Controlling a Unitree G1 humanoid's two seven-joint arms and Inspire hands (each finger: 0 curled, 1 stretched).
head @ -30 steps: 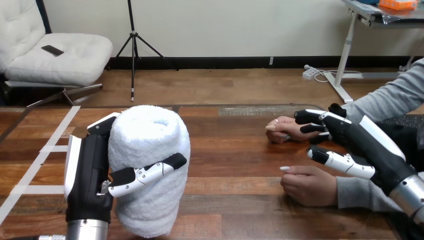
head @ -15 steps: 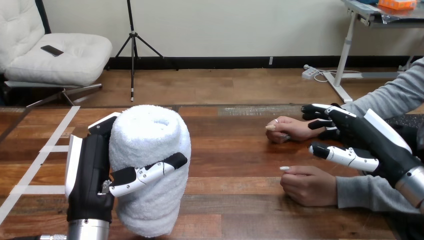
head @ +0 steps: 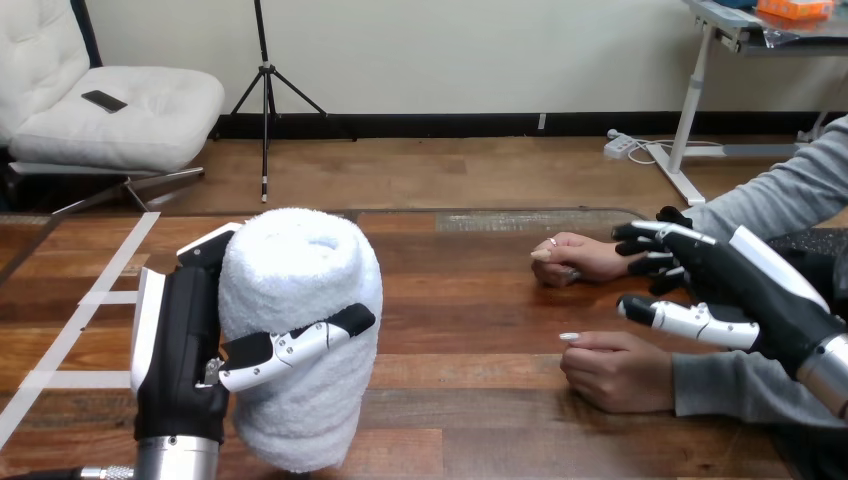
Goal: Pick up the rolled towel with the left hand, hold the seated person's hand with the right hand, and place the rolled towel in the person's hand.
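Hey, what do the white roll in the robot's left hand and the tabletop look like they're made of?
The rolled towel looks like white terry cloth: matte, nubby looped pile. The table looks like dark wood planks, with grain and a slight sheen; it could be veneer or laminate.

The right hand [head: 735,290] has slid back toward the right edge of the counter [head: 470,400]. 1 second ago its fingers [head: 645,232] reached over the person's far hand [head: 580,258]. Now they sit by that hand's wrist.
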